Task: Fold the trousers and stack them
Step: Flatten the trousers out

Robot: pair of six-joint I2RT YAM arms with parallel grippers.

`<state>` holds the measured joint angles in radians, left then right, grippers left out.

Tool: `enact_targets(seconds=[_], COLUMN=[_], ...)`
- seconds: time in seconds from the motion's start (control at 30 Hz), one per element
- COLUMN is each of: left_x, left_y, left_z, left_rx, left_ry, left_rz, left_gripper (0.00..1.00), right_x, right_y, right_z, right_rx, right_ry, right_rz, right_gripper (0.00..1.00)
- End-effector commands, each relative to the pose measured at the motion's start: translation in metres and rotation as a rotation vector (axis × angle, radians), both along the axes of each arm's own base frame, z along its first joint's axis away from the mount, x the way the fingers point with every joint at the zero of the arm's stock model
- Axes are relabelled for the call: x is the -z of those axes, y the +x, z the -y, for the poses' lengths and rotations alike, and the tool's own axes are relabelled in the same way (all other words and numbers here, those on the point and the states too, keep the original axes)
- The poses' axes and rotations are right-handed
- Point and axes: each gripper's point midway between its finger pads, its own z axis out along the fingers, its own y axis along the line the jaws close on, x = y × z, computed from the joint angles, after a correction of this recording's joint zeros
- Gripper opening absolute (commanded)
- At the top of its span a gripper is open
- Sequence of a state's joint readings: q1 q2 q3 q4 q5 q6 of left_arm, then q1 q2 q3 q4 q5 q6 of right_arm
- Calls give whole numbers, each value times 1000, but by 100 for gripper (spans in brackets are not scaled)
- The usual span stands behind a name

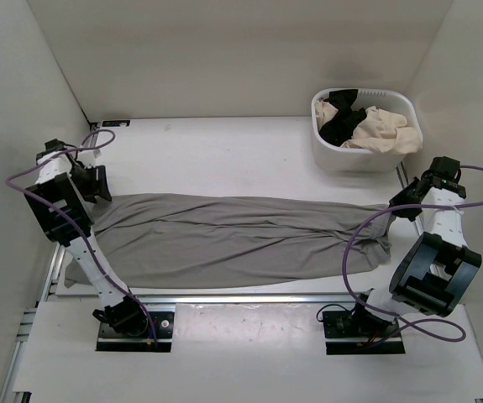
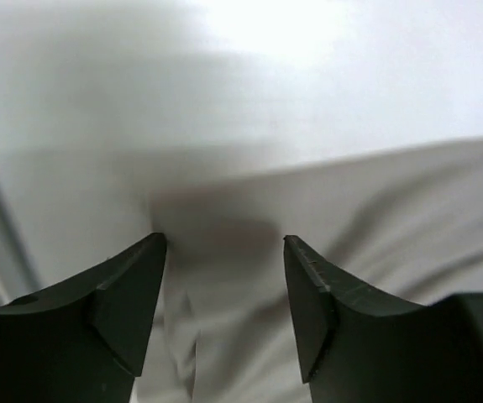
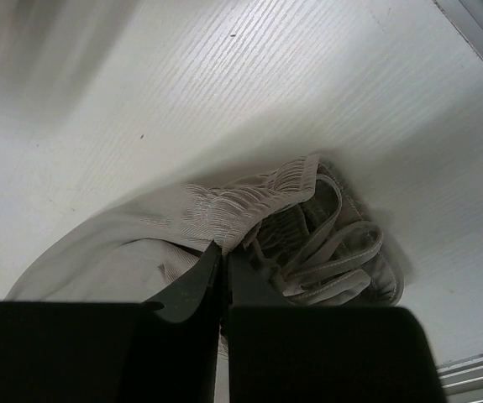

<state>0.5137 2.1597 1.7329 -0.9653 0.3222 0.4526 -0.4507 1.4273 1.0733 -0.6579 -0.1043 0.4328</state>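
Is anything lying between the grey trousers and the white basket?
No. In the top view only bare white table separates the trousers from the basket; nothing lies there.

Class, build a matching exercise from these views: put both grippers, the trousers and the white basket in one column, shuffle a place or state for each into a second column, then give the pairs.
Column one
1. left gripper
2. right gripper
3. trousers
4. white basket

Column two
A. in the far right corner, holding a black garment and a cream garment
B. open, nothing between the jaws
C. spread lengthwise across the table
D. shut on the ribbed waistband

Pairs: 1-B, 2-D, 3-C, 4-A
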Motion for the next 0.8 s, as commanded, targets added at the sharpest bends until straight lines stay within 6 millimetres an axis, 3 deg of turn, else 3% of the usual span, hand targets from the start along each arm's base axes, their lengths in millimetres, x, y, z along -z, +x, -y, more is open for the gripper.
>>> enact_targets(seconds=[0.0,0.13,0.23,0.27,0.43,0.53,0.63,0.67,0.73,0.77], left_x=[-10,14,19,23,21,17,-4,-29,-59,-92], left_y=[24,25,27,23,8,1,19,39,60,79], left_z=[-15,-18,-17,-14,-3,0,-8,-12,-12,-13], left_rx=[-49,-48,-41,-41,15,48,48,44,48,52], left_ry=[53,68,75,68,42,40,65,75,87,115], left_rz=[51,2,-3,-17,-30,-49,18,101,182,262], left_gripper=[70,73,71,56,14,14,14,14,14,14], right_x=[1,3,3,3,-3,-11,-18,-29,-46,-63], right_y=[-4,-7,-8,-8,-3,5,21,34,51,66], right_z=[2,3,5,5,5,7,13,17,22,27], right_rx=[-13,-18,-13,-13,-17,-22,-18,-17,-25,-31], right_ry=[-11,-20,-27,-27,-24,-25,-20,-19,-28,-41], right_rz=[-20,-34,-38,-38,-26,-3,15,46,93,140], right_gripper=[0,0,0,0,0,0,0,0,0,0])
